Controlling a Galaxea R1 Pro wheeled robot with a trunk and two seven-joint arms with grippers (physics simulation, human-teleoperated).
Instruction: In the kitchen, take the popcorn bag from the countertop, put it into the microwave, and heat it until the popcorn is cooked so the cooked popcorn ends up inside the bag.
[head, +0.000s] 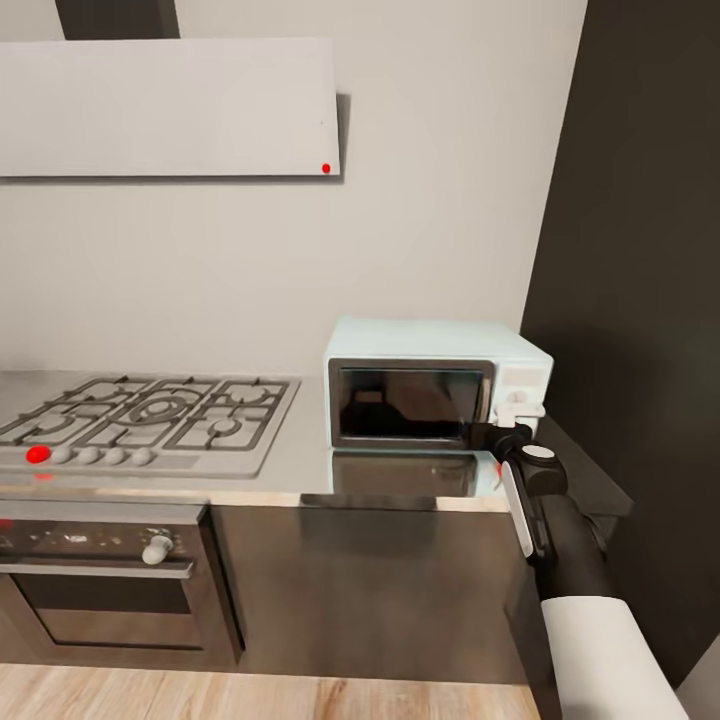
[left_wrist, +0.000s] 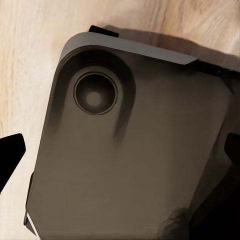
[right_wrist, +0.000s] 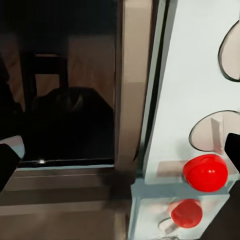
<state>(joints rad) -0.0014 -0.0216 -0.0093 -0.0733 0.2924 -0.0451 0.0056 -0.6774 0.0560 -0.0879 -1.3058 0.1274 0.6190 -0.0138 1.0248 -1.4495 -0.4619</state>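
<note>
The microwave stands on the surface, door closed, right of the gas hob. The right end effector is at the door's right edge, near the red indicator light; its fingertips are apart. The left end effector is released above the robot's base.

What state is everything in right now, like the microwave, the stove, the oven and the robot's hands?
Microwave: door shut, round light red.
Stove: one knob red, the rest grey.
Oven: door shut.
Right gripper: at the microwave's front by the knob panel, fingertips apart.
Left gripper: fingertips apart, nothing between them.
Popcorn bag: cannot tell.
</note>
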